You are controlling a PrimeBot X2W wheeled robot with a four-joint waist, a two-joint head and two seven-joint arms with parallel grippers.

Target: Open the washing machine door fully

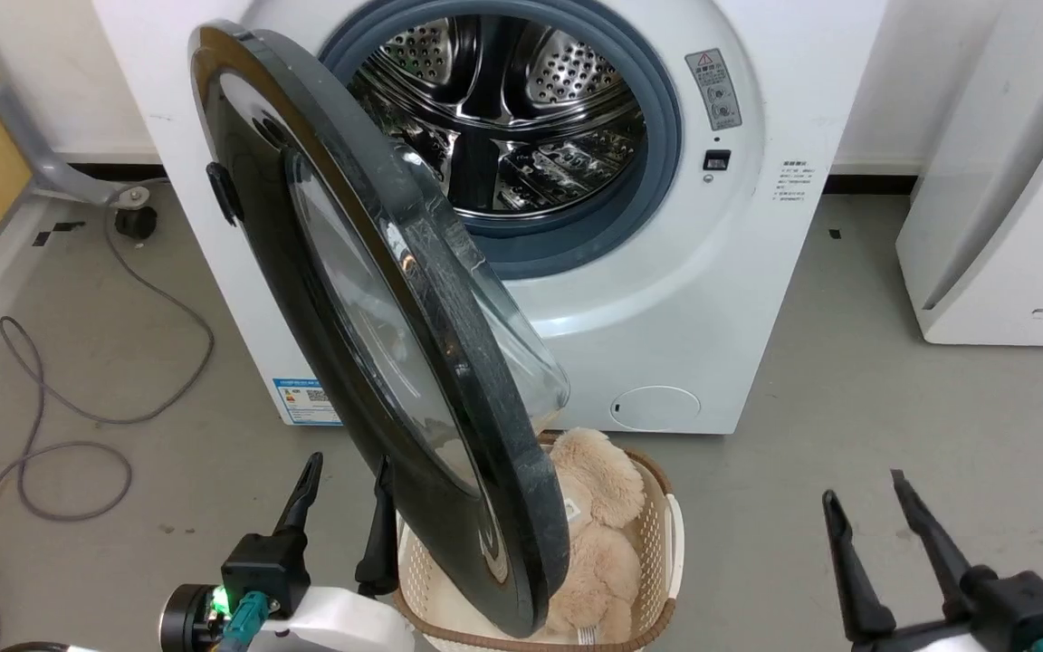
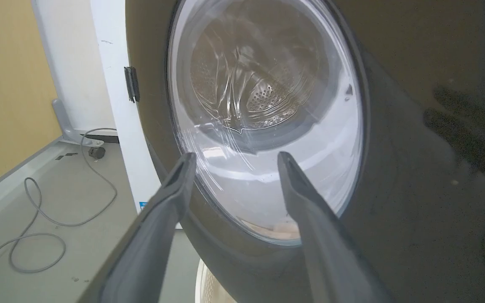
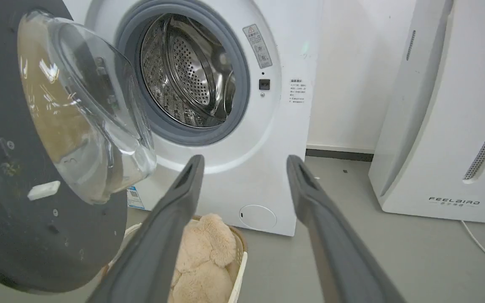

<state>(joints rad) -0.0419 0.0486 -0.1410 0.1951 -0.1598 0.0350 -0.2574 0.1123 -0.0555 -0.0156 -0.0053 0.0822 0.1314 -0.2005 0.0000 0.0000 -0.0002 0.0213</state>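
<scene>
washing machine door [image 1: 377, 344] stands partway open, hinged on the left side of the washer [image 1: 666, 299]. it's swung out toward the cam, so its thick rim edge faces the head view, and the glass bowl bulges back toward the drum [image 1: 503, 100]. its lower rim hangs over a basket [image 1: 662, 534] w/ a beige plush toy [image 1: 594, 507] in it, on the floor [image 1: 893, 380] in front of the washer.

left gripper [image 1: 349, 462] sits low on the door's glossy outer side, near the lower rim. fingers spread wide, nothing btwn them. in left wrist view the left gripper [image 2: 236, 155] points at the washing machine door [image 2: 415, 210]: one fingertip over the black rim, the other over the window's lower part. v close to the face, touching or not, can't tell.

right gripper [image 1: 863, 484] is well apart from the door, off to the right over the floor, fingers wide, holding nothing. in right wrist view the right gripper [image 3: 246, 156] aims at the washer front below the opening. the washing machine door [image 3: 36, 235] shows its inner side at view's left, clear of both fingers.
</scene>
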